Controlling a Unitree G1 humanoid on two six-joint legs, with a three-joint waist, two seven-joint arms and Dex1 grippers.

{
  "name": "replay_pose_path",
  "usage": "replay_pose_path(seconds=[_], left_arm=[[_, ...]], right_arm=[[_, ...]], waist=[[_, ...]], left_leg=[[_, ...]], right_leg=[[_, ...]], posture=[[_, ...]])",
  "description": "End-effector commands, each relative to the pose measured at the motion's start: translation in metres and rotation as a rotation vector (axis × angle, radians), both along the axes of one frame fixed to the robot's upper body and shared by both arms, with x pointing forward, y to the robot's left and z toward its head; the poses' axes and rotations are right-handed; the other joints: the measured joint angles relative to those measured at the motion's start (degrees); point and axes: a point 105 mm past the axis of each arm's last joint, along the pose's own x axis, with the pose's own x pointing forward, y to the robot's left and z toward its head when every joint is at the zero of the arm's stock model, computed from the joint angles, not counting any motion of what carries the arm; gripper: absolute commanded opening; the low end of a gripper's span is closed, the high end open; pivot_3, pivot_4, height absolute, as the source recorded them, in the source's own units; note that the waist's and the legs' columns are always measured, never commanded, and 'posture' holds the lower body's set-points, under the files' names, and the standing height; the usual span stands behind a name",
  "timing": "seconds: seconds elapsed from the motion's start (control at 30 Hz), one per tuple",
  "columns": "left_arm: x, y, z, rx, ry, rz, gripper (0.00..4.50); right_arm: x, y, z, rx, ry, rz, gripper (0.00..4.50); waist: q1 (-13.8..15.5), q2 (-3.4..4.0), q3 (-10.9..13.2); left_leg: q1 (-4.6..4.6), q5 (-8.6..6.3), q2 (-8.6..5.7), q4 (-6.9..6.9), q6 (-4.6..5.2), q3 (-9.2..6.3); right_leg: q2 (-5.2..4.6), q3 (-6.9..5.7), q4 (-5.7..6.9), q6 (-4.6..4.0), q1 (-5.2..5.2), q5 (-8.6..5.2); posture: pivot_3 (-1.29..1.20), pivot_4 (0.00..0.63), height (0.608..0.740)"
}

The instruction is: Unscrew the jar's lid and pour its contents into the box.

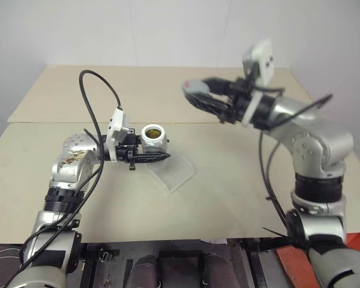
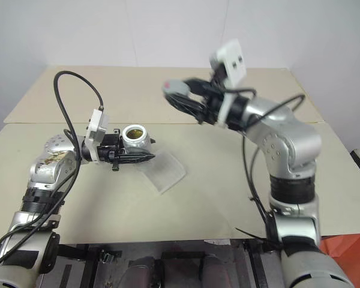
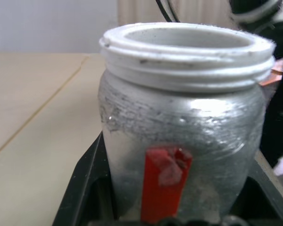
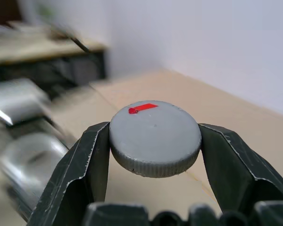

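So we've got the lid (image 4: 154, 138) off and pinched in our right gripper (image 1: 199, 93) up in the air, left gripper (image 1: 149, 157) clamped on the open jar (image 1: 154, 137) just beside the box (image 1: 173, 171), pouring's still left.

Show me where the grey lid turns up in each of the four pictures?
Left eye view: lid, upper middle, in the right fingers.
Right eye view: lid, upper middle, same grip.
Left wrist view: can't make it out.
Right wrist view: lid, centre.
Shared landmark: open jar above the box.
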Motion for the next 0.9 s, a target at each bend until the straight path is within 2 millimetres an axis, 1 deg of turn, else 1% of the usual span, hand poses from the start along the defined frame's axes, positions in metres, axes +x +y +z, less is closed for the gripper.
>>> replay_pose_path(seconds=[0.03,0.07,0.1,0.2,0.23,0.27,0.33,0.43,0.47,0.53,0.6,0.63,0.67,0.73,0.83,0.87,0.9], left_arm=[[-0.001,0.012,0.015,-0.013,-0.053,0.063,1.94],[-0.001,0.014,0.015,-0.012,-0.055,0.075,1.94],[-0.001,0.017,0.016,-0.011,-0.059,0.090,1.94],[-0.001,0.022,0.018,-0.007,-0.066,0.117,1.94],[-0.001,0.024,0.019,-0.004,-0.069,0.130,1.94],[0.000,0.026,0.020,-0.001,-0.070,0.139,1.94],[0.001,0.027,0.020,0.005,-0.076,0.157,1.94],[0.004,0.029,0.019,0.001,-0.077,0.188,1.94],[0.004,0.029,0.018,0.003,-0.078,0.198,1.94],[0.004,0.029,0.017,0.006,-0.077,0.218,1.94],[0.005,0.029,0.017,0.011,-0.082,0.236,1.94],[0.007,0.029,0.018,0.024,-0.107,0.251,1.94],[0.009,0.029,0.018,0.045,-0.136,0.269,1.94],[0.013,0.029,0.019,0.105,-0.227,0.289,1.94],[0.026,0.027,0.026,0.182,-0.480,0.370,1.94],[0.031,0.026,0.029,0.218,-0.600,0.392,1.94],[0.037,0.024,0.033,0.284,-0.773,0.410,1.94]], right_arm=[[-0.002,-0.030,-0.026,-0.102,-0.039,-0.138,2.77],[-0.002,-0.036,-0.039,-0.133,-0.018,-0.164,2.77],[-0.003,-0.044,-0.058,-0.169,0.021,-0.199,2.77],[-0.004,-0.057,-0.096,-0.239,0.089,-0.256,2.77],[-0.004,-0.061,-0.113,-0.268,0.125,-0.279,2.77],[-0.005,-0.065,-0.125,-0.287,0.149,-0.293,2.77],[-0.006,-0.067,-0.143,-0.291,0.196,-0.301,2.77],[-0.008,-0.069,-0.155,-0.309,0.222,-0.303,2.77],[-0.009,-0.070,-0.157,-0.317,0.225,-0.304,2.77],[-0.013,-0.070,-0.159,-0.323,0.238,-0.292,3.49],[-0.016,-0.071,-0.157,-0.345,0.237,-0.280,3.92],[-0.019,-0.071,-0.151,-0.351,0.232,-0.262,4.27],[-0.021,-0.072,-0.144,-0.353,0.229,-0.244,4.46],[-0.029,-0.071,-0.126,-0.357,0.229,-0.181,4.46],[-0.041,-0.067,-0.100,-0.353,0.204,-0.093,4.46],[-0.045,-0.063,-0.094,-0.382,0.218,-0.055,4.46],[-0.050,-0.058,-0.088,-0.386,0.246,-0.008,4.46]], waist=[[-0.2,0.00,0.0],[-0.2,0.00,0.0],[-0.3,0.00,0.0],[-0.7,-0.01,0.0],[-0.7,-0.01,0.0],[-0.7,-0.01,0.0],[-0.6,-0.01,0.0],[-0.6,-0.02,0.0],[-0.6,-0.02,0.0],[-0.5,-0.01,0.0],[-0.4,-0.02,0.0],[-0.4,-0.02,0.0],[-0.4,-0.02,0.0],[-0.3,-0.02,0.0],[0.0,-0.03,0.0],[0.3,-0.03,0.0],[0.4,-0.03,0.0]], left_leg=[[0.00,0.00,0.00,-0.03,0.00,0.00],[0.00,0.00,0.00,-0.03,0.00,0.01],[0.00,0.01,0.01,-0.03,-0.01,0.01],[0.06,0.01,0.01,-0.02,-0.02,0.03],[0.12,0.02,0.01,-0.02,-0.03,0.04],[0.18,0.02,0.01,-0.03,-0.04,0.04],[0.30,0.02,0.01,-0.05,-0.04,0.05],[0.34,0.02,0.01,-0.04,-0.04,0.05],[0.34,0.02,0.01,-0.04,-0.04,0.05],[0.33,0.02,0.01,-0.05,-0.03,0.05],[0.32,0.02,0.02,-0.05,-0.03,0.04],[0.30,0.02,0.02,-0.04,-0.03,0.05],[0.30,0.02,0.01,-0.04,-0.03,0.04],[0.31,0.01,0.00,-0.04,-0.03,0.04],[0.32,0.01,0.01,-0.04,-0.02,0.02],[0.33,0.01,0.01,-0.04,-0.02,0.02],[0.35,0.01,0.01,-0.03,-0.02,0.01]], right_leg=[[0.00,0.02,0.00,0.00,-0.02,0.00],[0.01,0.04,0.00,0.01,-0.05,0.00],[0.01,0.04,-0.01,0.01,-0.05,-0.01],[0.02,0.12,-0.10,0.01,-0.05,-0.01],[0.02,0.15,-0.10,0.01,-0.05,-0.01],[0.04,0.16,-0.09,0.01,-0.03,-0.02],[0.05,0.19,-0.08,0.01,0.04,-0.02],[0.04,0.22,-0.07,0.00,0.07,-0.02],[0.04,0.21,-0.07,0.00,0.07,-0.02],[0.04,0.22,-0.08,0.00,0.06,-0.02],[0.04,0.22,-0.09,0.01,0.07,-0.02],[0.04,0.21,-0.10,0.01,0.06,-0.02],[0.04,0.20,-0.10,0.01,0.06,-0.02],[0.03,0.21,-0.10,0.01,0.07,-0.02],[0.03,0.18,-0.13,-0.01,0.09,-0.02],[0.03,0.17,-0.14,-0.01,0.10,-0.01],[0.02,0.16,-0.14,-0.02,0.12,-0.01]], posture=[[0.00,0.150,0.740],[0.00,0.150,0.740],[0.00,0.150,0.740],[0.00,0.150,0.740],[0.00,0.150,0.740],[0.00,0.150,0.740],[0.00,0.150,0.740],[0.00,0.150,0.740],[0.00,0.150,0.740],[0.00,0.150,0.740],[0.00,0.150,0.740],[0.00,0.150,0.740],[0.00,0.150,0.740],[0.00,0.150,0.740],[0.00,0.150,0.740],[0.00,0.150,0.740],[0.00,0.150,0.740]])
